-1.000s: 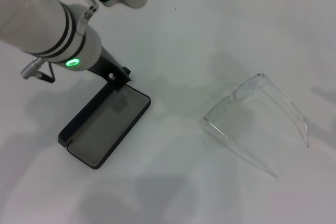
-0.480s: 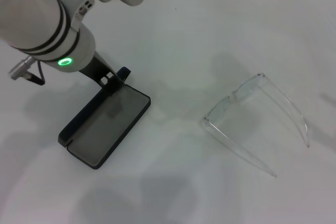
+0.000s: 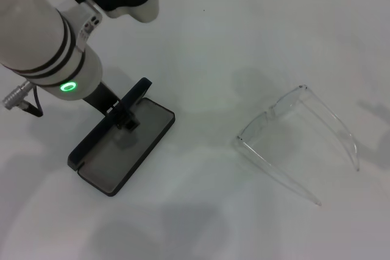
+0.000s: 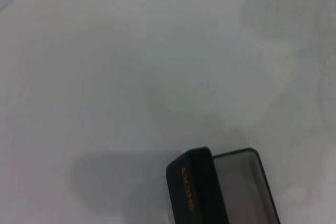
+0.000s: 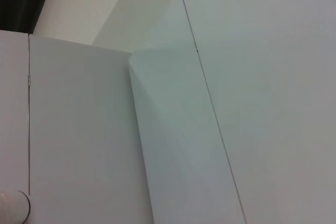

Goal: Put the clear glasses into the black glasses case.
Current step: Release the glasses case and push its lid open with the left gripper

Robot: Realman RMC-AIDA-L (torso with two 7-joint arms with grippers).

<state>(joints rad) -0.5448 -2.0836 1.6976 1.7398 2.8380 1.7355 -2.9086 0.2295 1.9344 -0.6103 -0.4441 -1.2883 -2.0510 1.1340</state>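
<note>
The left arm has drawn back, tilting the lid of the black glasses case (image 3: 119, 150) upward; its jaws are opening at that lid. The clear glasses (image 3: 298, 141) lie well apart on the table (image 3: 213, 41).

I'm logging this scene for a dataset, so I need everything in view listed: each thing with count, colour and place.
black glasses case: one, black shell with grey lining, open on the table's left side, lid raised on edge.
clear glasses: one pair, transparent, on the table's right side, temple arms unfolded, apart from the case.
table: one, white, under everything.
left gripper: one, black, at the case's raised lid, on a white arm with a green light.
right gripper: not in view; its wrist camera shows only white surfaces.
</note>
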